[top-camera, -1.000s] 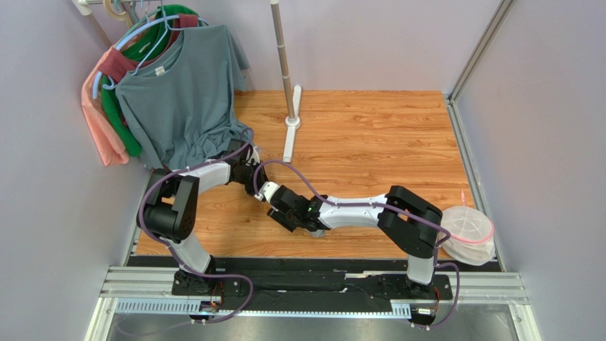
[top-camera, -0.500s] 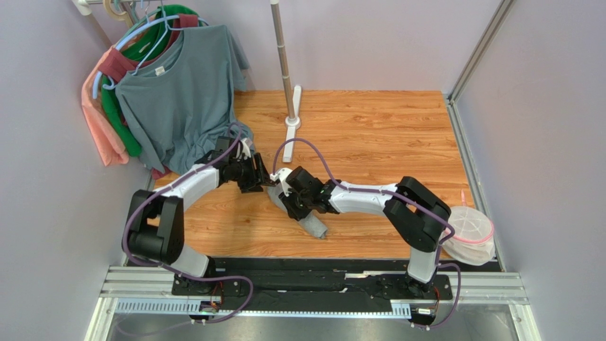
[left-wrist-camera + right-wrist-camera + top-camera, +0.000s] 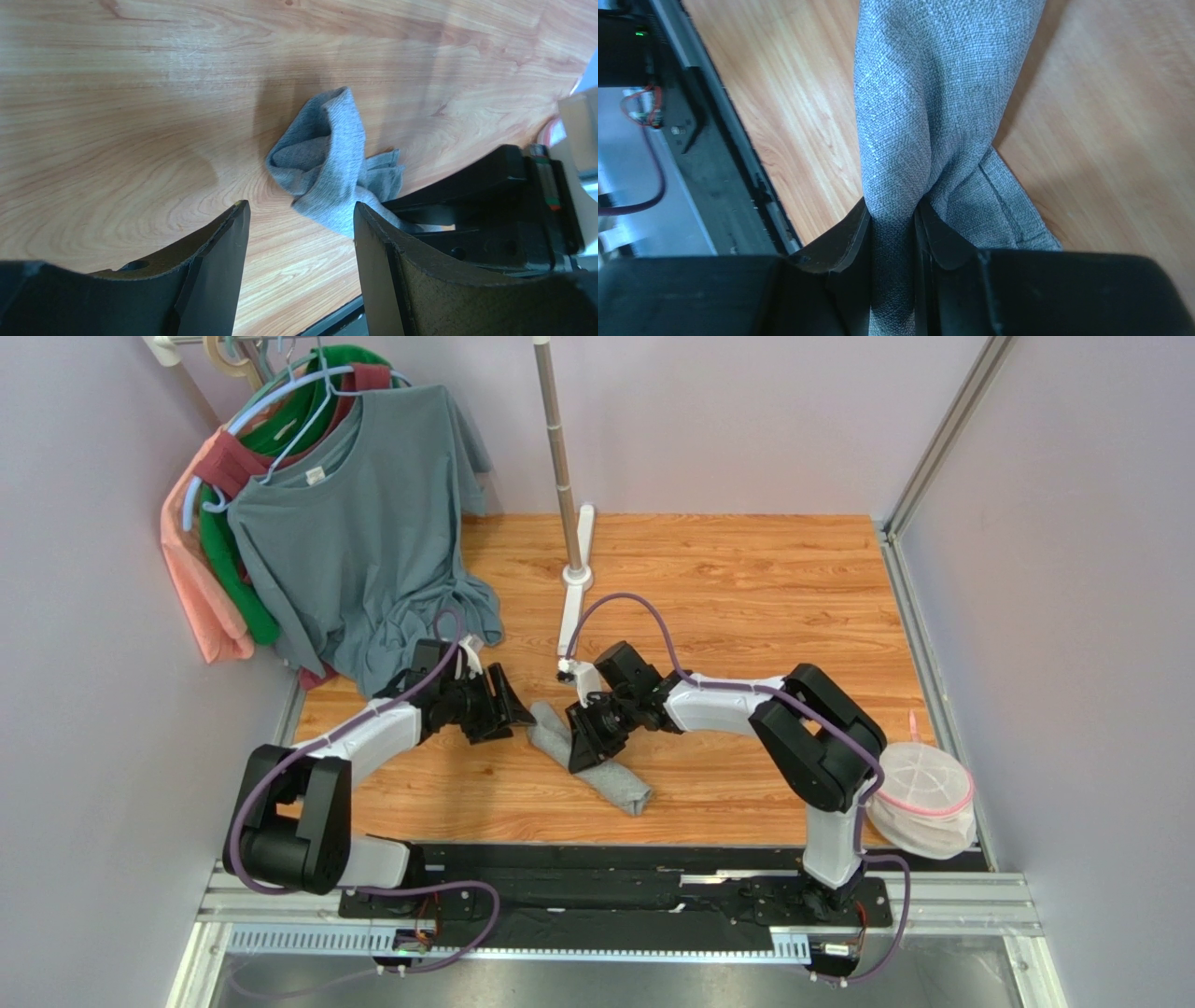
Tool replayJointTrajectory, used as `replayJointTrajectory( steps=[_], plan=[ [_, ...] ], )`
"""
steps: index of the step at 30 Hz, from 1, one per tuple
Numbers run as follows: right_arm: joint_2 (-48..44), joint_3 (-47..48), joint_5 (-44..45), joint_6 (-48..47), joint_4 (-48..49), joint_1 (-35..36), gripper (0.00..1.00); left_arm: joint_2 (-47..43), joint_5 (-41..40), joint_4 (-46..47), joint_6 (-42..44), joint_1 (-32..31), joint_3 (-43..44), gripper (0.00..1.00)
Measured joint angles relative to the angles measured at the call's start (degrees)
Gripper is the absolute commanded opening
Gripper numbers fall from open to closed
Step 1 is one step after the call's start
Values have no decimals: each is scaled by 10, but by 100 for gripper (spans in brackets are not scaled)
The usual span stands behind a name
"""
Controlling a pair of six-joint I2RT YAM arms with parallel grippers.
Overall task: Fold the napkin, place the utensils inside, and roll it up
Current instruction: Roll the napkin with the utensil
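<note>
While right fingers [image 3: 833, 250] pinch the napkin [image 3: 934, 105], left fingers [image 3: 214, 269] stand wide just beside it.

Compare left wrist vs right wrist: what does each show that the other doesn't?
Left wrist only: the left gripper open and clear of the napkin, whose bunched end rests on the table. Right wrist only: the right gripper shut on the napkin, the cloth pinched tight, and the black base rail along the table's edge. Both: the same grey napkin on the wooden table.
</note>
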Motion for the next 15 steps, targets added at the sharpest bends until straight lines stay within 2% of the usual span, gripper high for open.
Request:
replayJointTrajectory(
  steps=[5, 15],
  plan=[
    [22, 1, -60, 24, 27, -16, 18, 13, 19, 42, -13, 0, -6, 64],
    [50, 4, -115, 65, 70, -36, 18, 58, 45, 103, -37, 0, -25, 62]
  ],
)
